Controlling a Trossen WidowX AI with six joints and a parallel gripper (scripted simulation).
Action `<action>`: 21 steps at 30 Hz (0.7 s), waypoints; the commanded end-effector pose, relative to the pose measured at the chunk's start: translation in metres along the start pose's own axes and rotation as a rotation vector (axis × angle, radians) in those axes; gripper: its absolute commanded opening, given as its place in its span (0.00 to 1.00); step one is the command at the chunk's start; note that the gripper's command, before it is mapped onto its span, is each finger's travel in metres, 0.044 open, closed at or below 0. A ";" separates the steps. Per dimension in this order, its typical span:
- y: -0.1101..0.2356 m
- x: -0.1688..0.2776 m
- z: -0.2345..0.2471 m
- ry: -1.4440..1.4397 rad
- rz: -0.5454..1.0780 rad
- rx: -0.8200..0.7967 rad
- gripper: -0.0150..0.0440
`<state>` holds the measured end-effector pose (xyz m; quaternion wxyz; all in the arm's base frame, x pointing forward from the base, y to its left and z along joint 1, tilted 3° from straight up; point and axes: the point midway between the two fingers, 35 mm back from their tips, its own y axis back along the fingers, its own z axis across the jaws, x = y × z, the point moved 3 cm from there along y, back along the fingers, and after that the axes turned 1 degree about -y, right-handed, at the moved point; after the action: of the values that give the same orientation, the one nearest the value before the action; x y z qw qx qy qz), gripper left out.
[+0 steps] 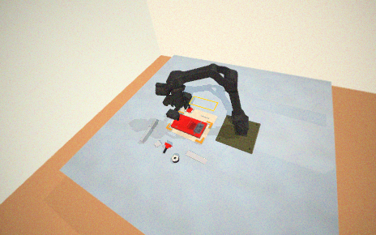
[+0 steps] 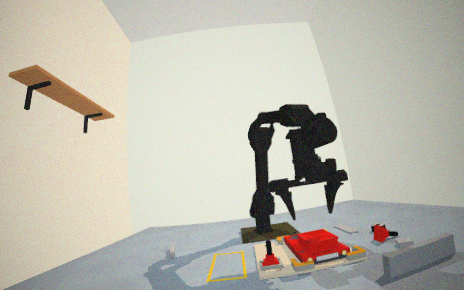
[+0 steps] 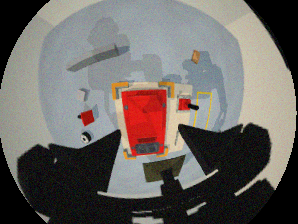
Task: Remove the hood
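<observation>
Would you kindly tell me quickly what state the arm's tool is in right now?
Tool: open wide, holding nothing, hanging above the red toy car without touching it.

The black arm (image 2: pixel 261 165) is rising upright from its base, folding at the elbow up high and reaching forward toward the near side. The wrist is pointing straight down, and the gripper (image 2: pixel 310 200) is hanging in the air with its jaws spread wide, holding nothing and touching nothing.
</observation>
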<state>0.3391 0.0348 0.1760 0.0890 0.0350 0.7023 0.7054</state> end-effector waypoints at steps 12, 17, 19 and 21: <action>-0.015 -0.001 0.001 -0.005 0.001 -0.006 1.00; -0.020 -0.001 0.001 -0.005 0.001 -0.006 1.00; -0.022 -0.001 0.001 -0.005 0.001 -0.006 1.00; -0.024 -0.001 0.001 -0.005 0.001 -0.006 1.00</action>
<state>0.3416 0.0351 0.1560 0.0891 0.0351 0.7022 0.7055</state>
